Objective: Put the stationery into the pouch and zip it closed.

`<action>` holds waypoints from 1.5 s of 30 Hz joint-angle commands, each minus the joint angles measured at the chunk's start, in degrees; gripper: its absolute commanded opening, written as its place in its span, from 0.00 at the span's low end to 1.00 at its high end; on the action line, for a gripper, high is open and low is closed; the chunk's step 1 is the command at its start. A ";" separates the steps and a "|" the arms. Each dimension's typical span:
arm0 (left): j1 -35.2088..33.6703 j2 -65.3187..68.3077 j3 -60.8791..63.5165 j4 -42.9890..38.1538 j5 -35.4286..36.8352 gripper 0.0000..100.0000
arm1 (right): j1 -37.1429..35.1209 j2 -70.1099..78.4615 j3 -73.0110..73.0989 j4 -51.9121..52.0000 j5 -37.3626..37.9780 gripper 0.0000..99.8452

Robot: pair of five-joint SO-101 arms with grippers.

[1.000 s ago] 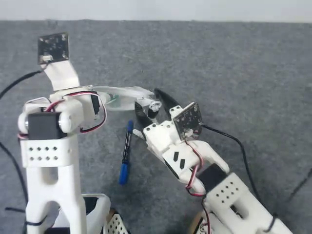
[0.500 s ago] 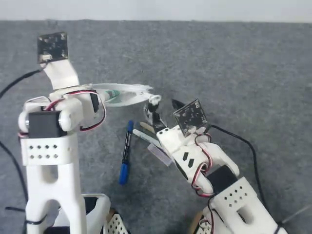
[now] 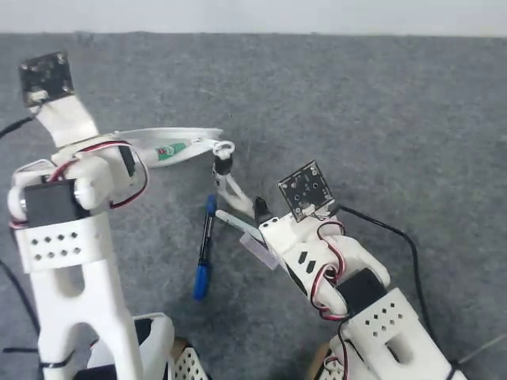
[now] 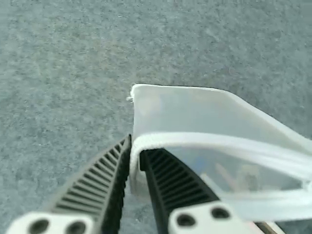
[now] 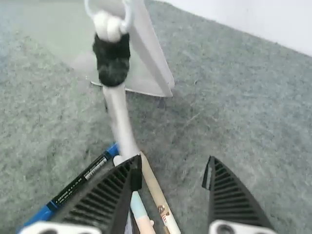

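Clear pouch (image 3: 170, 148) aloft (blue pen (image 3: 205, 245) flat)

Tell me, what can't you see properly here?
- Right wrist view: the pen runs off the edge, partly behind the right gripper.
- High view: that gripper covers the far ends of the pale sticks.
- Left wrist view: the plastic of the pouch blurs whatever is inside.

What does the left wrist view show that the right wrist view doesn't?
Left wrist view: the left gripper shut on the rim of the clear pouch. Right wrist view: the right gripper open beside a blue pen and a beige pencil, with the zip pull's black bead beyond. Both: the pouch and the grey mat.
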 commanded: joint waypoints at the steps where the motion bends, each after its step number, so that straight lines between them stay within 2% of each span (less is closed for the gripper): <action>1: -2.73 0.09 -0.84 -1.85 0.79 0.01 | 0.04 -0.31 -3.87 2.15 1.14 0.19; 9: -7.21 0.09 -0.92 -1.93 2.37 0.01 | -5.05 13.14 -13.01 11.82 0.88 0.19; 16: -7.38 0.09 -0.92 -1.93 2.37 0.01 | -8.75 27.21 -19.25 16.04 0.88 0.19; 21: -7.38 0.09 -0.92 -1.93 2.37 0.01 | -12.70 33.63 -19.78 14.73 1.14 0.19; 33: -7.38 0.09 -0.66 -1.93 2.37 0.01 | -12.53 45.23 -21.80 10.86 1.23 0.19; 39: -7.38 0.09 -0.66 -1.93 2.29 0.01 | -12.44 51.82 -24.70 10.42 1.23 0.10; 45: -7.38 0.09 -0.57 -1.93 2.29 0.01 | -11.74 55.96 -25.49 10.42 1.23 0.10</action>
